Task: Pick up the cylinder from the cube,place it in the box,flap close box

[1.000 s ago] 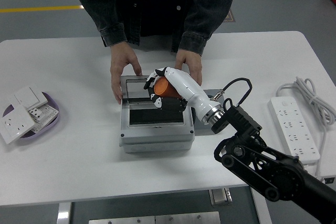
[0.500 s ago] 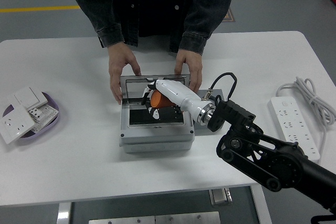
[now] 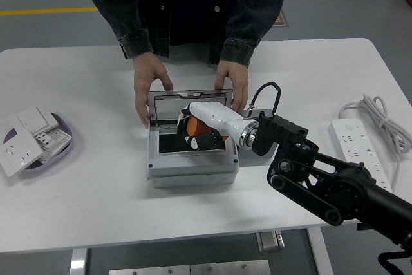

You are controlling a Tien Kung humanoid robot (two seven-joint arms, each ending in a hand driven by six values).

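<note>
Fingers (image 3: 193, 138) release cylinder (image 3: 192, 126) low inside box (image 3: 191, 172) walls.

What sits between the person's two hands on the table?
In the head view, the grey box with its raised lid sits there, and the right hand lets go of the orange cylinder in it.

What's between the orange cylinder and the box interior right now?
The right hand's fingers. The right hand lets go of the orange cylinder low inside the open box; the lid stands up behind, steadied by the person's hands.
</note>
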